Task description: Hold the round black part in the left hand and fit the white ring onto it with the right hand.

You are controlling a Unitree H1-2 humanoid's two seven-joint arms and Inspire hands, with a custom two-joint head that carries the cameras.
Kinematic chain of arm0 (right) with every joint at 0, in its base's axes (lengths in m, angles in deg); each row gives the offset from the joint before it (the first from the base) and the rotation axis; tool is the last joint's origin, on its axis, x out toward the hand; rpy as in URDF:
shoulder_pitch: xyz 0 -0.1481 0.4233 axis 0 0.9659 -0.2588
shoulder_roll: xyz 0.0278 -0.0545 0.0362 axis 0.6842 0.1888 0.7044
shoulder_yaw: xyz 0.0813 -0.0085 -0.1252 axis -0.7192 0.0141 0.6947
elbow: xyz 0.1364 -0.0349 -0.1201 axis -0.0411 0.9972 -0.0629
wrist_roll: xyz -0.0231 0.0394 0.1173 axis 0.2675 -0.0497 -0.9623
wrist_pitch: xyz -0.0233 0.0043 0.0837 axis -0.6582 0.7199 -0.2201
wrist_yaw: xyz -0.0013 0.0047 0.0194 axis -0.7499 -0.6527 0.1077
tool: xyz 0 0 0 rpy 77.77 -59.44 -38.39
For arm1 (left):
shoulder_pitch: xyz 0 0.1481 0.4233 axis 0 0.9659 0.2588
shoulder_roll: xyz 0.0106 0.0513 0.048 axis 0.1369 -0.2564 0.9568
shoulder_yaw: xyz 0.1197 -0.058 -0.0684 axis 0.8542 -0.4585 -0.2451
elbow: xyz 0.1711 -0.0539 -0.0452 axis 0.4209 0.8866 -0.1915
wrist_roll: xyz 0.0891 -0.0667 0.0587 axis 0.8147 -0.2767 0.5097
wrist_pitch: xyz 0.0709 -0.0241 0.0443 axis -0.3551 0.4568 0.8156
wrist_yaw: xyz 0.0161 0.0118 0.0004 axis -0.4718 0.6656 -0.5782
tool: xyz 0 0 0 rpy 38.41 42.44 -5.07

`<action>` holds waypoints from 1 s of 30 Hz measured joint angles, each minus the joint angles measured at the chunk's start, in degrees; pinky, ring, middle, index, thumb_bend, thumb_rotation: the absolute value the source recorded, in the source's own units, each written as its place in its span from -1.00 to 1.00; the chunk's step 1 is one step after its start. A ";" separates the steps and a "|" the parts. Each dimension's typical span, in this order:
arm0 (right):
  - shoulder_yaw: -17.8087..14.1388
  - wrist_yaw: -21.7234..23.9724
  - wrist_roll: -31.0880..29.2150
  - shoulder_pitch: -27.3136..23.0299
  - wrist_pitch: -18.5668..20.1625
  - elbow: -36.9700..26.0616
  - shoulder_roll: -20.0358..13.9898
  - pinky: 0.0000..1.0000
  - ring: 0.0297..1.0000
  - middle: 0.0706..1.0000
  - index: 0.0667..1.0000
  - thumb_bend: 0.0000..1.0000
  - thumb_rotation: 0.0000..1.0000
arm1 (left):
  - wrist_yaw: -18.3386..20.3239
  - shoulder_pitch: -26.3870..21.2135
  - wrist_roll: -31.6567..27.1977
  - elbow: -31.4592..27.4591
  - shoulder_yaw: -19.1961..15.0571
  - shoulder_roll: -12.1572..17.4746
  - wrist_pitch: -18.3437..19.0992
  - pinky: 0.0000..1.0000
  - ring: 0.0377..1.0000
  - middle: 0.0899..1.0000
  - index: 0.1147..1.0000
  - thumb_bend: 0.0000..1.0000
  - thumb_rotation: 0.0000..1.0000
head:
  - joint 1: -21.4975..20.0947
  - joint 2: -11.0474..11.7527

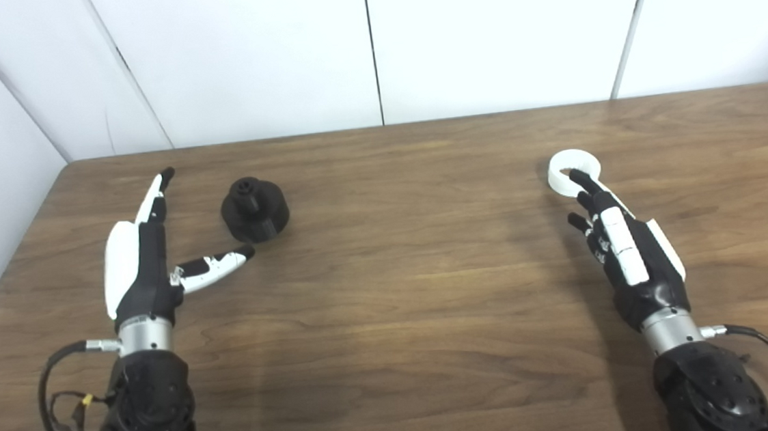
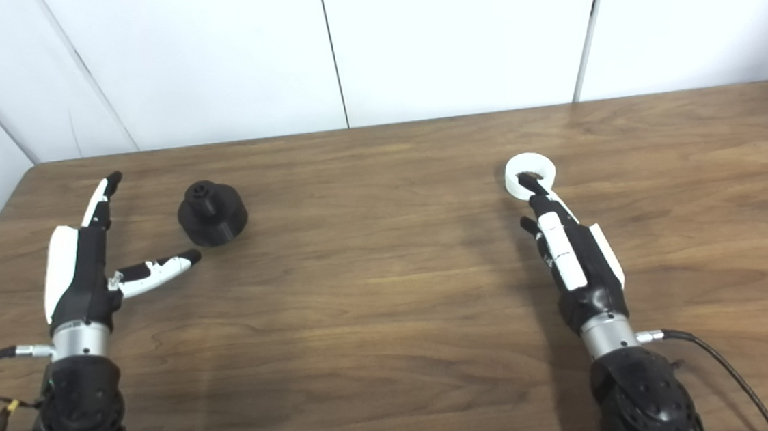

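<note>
The round black part (image 1: 254,208) stands on the wooden table at the left, its narrow hub pointing up. My left hand (image 1: 143,258) lies just left of it, open, fingers stretched away from me and the thumb spread toward the part without touching it. The white ring (image 1: 574,171) lies flat on the table at the right. My right hand (image 1: 622,241) is extended toward the ring, and a fingertip reaches over its near rim into the hole. The ring rests on the table; nothing grips it.
The table (image 1: 402,276) meets a white panelled wall at the back, and another white wall runs along its left edge. Cables trail from both wrists near the front edge.
</note>
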State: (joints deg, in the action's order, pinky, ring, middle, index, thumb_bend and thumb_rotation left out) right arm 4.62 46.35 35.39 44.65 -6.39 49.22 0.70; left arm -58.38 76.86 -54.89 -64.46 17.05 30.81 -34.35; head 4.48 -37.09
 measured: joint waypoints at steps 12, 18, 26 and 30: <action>-0.05 0.01 0.13 0.03 -0.02 0.00 -0.22 0.83 0.98 0.94 0.78 0.15 0.78 | 3.55 -1.78 0.35 4.08 0.63 3.47 1.13 0.86 0.98 0.89 0.76 0.78 -0.74 | 0.88 -0.17; -0.06 -0.01 0.32 0.05 -0.03 -0.01 -0.26 0.81 0.98 0.94 0.78 0.12 0.77 | 6.74 -4.37 0.23 7.13 1.59 6.21 1.25 0.89 0.99 0.90 0.71 0.78 -0.57 | 0.88 -0.44; -0.18 -0.26 1.01 0.09 -0.02 -0.03 -0.25 0.73 0.93 0.90 0.75 0.10 0.78 | 15.41 -6.22 2.68 9.08 0.83 7.17 1.67 0.75 0.93 0.86 0.67 0.81 -0.50 | 0.97 -0.44; -0.22 -0.46 1.22 0.09 -0.02 -0.05 -0.21 0.73 0.94 0.90 0.76 0.09 0.80 | 17.38 -7.25 4.73 11.07 0.55 7.20 1.78 0.73 0.91 0.85 0.66 0.81 -0.52 | 0.97 -0.44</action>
State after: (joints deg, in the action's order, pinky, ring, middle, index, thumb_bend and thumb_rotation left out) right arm 4.39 45.88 36.61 44.74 -6.41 49.17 0.49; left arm -40.99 69.61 -50.16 -53.39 17.60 38.01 -32.56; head 5.45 -37.53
